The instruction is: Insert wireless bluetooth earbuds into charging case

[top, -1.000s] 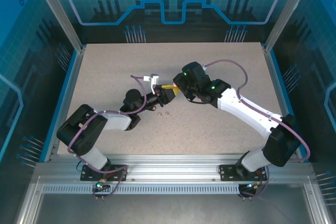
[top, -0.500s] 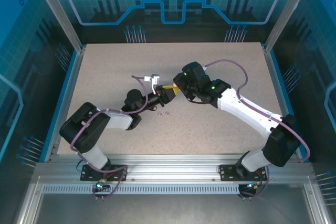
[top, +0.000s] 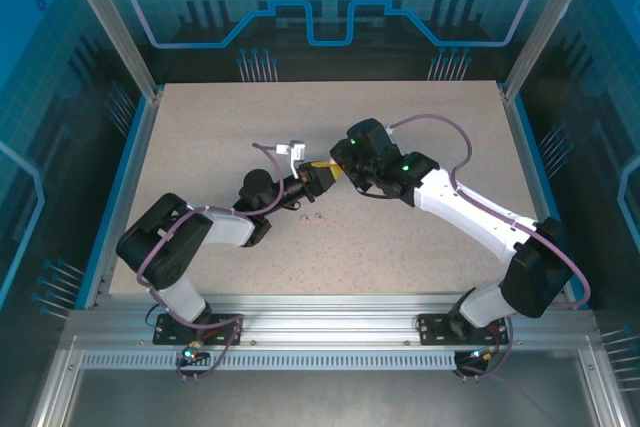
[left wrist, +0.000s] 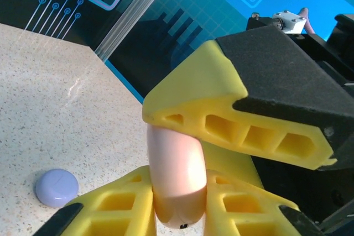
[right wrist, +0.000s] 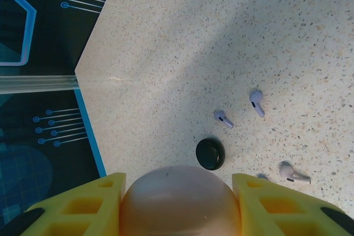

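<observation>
A pale pink round charging case (left wrist: 176, 164) hangs above the table between both grippers. My left gripper (left wrist: 177, 205) is shut on its lower end, a yellow finger (left wrist: 113, 208) on each side. My right gripper (right wrist: 180, 205) is shut on the same case (right wrist: 180, 200), and one of its fingers (left wrist: 232, 120) crosses the case's top. The grippers meet near mid-table (top: 325, 175). Two lavender earbuds (right wrist: 223, 119) (right wrist: 257, 102) and a paler earbud (right wrist: 293, 174) lie on the table below. Two tiny earbuds (top: 312, 215) lie just in front of the grippers.
A black round case (right wrist: 211, 153) sits on the table below the right gripper, close to the earbuds. A lavender round case (left wrist: 57, 187) lies to the right of the left gripper. The speckled table (top: 420, 247) ends at a blue-edged rim.
The left arm's elbow has edged slightly to the right. The right arm and the pink case have stayed in place.
</observation>
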{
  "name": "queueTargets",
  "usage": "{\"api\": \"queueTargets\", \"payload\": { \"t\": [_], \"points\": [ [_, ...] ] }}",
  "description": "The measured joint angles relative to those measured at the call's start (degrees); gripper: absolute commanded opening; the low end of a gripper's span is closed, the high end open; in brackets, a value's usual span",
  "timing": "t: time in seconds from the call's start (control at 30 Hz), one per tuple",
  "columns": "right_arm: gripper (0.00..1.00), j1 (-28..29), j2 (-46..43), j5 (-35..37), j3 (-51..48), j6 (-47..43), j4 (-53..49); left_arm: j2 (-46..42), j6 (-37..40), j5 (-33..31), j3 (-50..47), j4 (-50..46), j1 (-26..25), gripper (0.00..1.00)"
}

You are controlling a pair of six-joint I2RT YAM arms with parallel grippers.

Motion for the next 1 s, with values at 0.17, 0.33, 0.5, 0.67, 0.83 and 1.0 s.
{"api": "queueTargets", "payload": {
  "t": [0.17, 0.33, 0.5, 0.67, 0.83, 1.0],
  "points": [
    [0.56, 0.0, 0.0, 0.1, 0.0, 0.1, 0.3, 0.1, -0.5, -0.1, 0.0, 0.4, 0.0, 0.00],
    [0.76, 0.0, 0.0, -0.3, 0.0, -0.7, 1.0, 0.1, -0.7, 0.0, 0.2, 1.3, -0.3, 0.00],
    [0.78, -0.1, -2.6, 0.7, 0.0, -3.4, 0.1, -0.1, -0.7, 0.2, 0.2, 0.9, -0.3, 0.00],
    [0.79, -1.4, -9.5, 1.7, -0.8, -9.7, -0.5, -3.0, -0.4, 1.2, 0.2, -3.2, -0.3, 0.00],
    [0.79, -3.8, -15.6, 1.9, -3.7, -20.3, -0.5, -7.9, 0.4, 4.1, 0.7, -9.7, 0.6, 0.00],
    [0.79, -7.5, -18.8, -3.2, -7.3, -34.0, 0.3, -11.6, 1.4, 8.2, 2.5, -17.2, 3.3, 0.00]
  ]
}}
